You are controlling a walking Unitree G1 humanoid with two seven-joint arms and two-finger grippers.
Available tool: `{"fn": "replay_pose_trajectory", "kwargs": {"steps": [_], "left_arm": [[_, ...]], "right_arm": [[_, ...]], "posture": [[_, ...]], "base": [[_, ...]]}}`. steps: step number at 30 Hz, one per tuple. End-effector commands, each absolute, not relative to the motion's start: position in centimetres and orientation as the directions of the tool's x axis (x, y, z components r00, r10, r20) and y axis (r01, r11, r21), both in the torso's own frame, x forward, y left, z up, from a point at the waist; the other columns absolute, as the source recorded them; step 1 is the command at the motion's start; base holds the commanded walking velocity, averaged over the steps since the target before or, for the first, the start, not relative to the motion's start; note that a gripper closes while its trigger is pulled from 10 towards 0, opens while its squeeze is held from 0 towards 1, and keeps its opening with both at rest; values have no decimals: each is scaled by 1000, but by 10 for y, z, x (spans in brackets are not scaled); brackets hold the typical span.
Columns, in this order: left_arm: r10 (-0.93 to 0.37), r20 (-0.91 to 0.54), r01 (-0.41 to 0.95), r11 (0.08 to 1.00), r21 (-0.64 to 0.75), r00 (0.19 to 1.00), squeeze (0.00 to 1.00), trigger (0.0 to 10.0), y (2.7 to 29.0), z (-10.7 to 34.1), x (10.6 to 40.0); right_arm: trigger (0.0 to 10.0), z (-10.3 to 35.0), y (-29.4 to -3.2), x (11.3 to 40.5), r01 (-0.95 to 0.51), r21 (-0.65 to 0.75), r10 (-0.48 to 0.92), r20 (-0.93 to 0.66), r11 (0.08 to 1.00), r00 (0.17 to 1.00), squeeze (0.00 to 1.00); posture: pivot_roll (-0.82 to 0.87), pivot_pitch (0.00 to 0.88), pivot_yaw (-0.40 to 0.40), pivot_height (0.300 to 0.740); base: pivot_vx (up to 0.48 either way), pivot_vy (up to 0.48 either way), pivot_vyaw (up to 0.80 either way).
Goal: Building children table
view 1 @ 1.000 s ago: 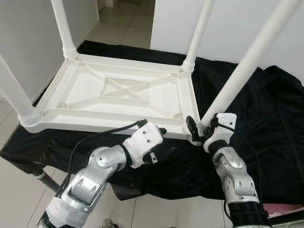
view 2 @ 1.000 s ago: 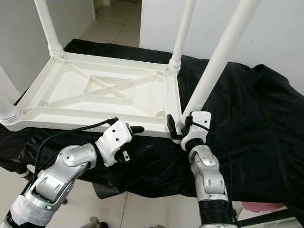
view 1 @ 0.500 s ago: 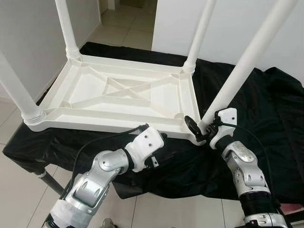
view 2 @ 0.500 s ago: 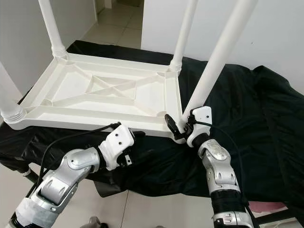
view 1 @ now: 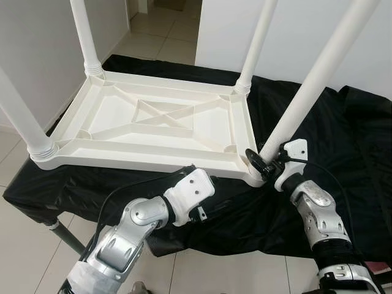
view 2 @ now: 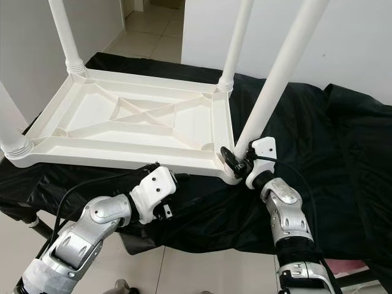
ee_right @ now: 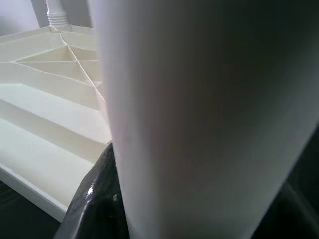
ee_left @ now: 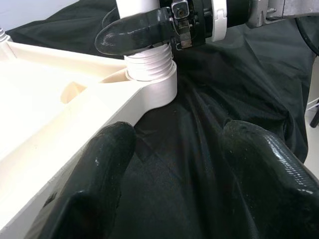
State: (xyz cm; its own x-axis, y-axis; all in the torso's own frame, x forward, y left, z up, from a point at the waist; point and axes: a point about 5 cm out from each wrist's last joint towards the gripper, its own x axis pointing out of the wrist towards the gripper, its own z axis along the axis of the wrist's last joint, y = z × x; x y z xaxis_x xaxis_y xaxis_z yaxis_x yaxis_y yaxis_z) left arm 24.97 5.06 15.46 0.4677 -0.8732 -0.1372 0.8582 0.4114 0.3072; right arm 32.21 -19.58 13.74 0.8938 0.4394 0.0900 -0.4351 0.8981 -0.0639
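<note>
A white plastic children's table (view 1: 153, 122) lies upside down on a black cloth (view 1: 343, 128), all its legs pointing up. My right gripper (view 1: 260, 164) is shut around the threaded base of the near right leg (view 1: 312, 86). In the right wrist view this leg (ee_right: 199, 109) stands close between the black fingers (ee_right: 94, 199). My left gripper (ee_left: 174, 164) is open at the table's near rim (view 1: 184, 164), a little left of that corner. One of its fingers (ee_left: 99, 164) is against the rim and the other hangs over the cloth. The left wrist view looks at the leg socket (ee_left: 152, 82).
The cloth covers a low stand with a dark metal leg (view 1: 61, 234) at the near left. Beyond it is pale tile floor (view 1: 159, 30) between white walls. The cloth is bare to the right of the table.
My right gripper has turned a little at the base of the near right leg. The left gripper has crept a little right along the near rim.
</note>
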Motion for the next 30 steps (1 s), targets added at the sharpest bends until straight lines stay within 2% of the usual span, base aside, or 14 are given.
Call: {"fn": "replay_pose_trajectory", "kwargs": {"steps": [1, 2, 3, 4, 5, 9, 18, 26, 28, 29, 30], "left_arm": [[-854, -123, 833, 445, 328, 505, 0, 10000, 51, 156, 252], [-854, -123, 833, 445, 328, 505, 0, 10000, 51, 156, 252], [-855, -123, 833, 444, 331, 505, 0, 10000, 51, 156, 252], [-855, -123, 833, 444, 331, 505, 0, 10000, 51, 156, 252], [-853, -124, 831, 446, 334, 508, 0, 10000, 52, 156, 253], [-853, -124, 831, 446, 334, 508, 0, 10000, 52, 156, 253], [-847, -119, 825, 456, 334, 517, 0, 10000, 53, 157, 253], [-847, -121, 825, 456, 334, 517, 0, 10000, 54, 158, 254], [-848, -124, 826, 453, 335, 515, 0, 10000, 53, 157, 254], [-848, -124, 826, 453, 335, 515, 0, 10000, 53, 157, 254], [-848, -124, 827, 452, 335, 514, 0, 10000, 52, 157, 254]], "right_arm": [[0, 132, -196, 321, -453, -76, 458, 62, 888, 887, 0], [0, 132, -196, 321, -453, -76, 458, 62, 888, 887, 0], [1098, 131, -196, 321, -451, -71, 455, 62, 890, 888, 0], [1098, 131, -196, 321, -451, -71, 455, 62, 890, 888, 0], [10000, 129, -197, 320, -433, -64, 436, 56, 899, 898, 0], [10000, 129, -197, 320, -433, -64, 436, 56, 899, 898, 0], [10000, 128, -200, 324, -221, -63, 224, 35, 973, 974, 0], [10000, 127, -196, 322, -107, -35, 108, 25, 994, 994, 0], [10000, 124, -194, 316, 96, -17, -95, 27, 995, 995, 0], [10000, 124, -194, 316, 96, -17, -95, 27, 995, 995, 0], [10000, 121, -191, 313, 211, -8, -211, 16, 977, 977, 0]], "posture": [[53, 60, -71, 740], [53, 60, -71, 740], [57, 62, -72, 740], [57, 62, -72, 740], [57, 63, -74, 740], [57, 63, -74, 740], [49, 69, -69, 740], [48, 73, -69, 740], [44, 77, -69, 740], [44, 77, -69, 740], [45, 77, -70, 740]], "base": [[0, 0, 0], [0, 0, 0], [0, 0, 0], [0, 0, 0], [0, 0, 0], [0, 0, 0], [0, 0, 0], [0, 0, 0], [0, 0, 0], [0, 0, 0], [0, 0, 0]]}}
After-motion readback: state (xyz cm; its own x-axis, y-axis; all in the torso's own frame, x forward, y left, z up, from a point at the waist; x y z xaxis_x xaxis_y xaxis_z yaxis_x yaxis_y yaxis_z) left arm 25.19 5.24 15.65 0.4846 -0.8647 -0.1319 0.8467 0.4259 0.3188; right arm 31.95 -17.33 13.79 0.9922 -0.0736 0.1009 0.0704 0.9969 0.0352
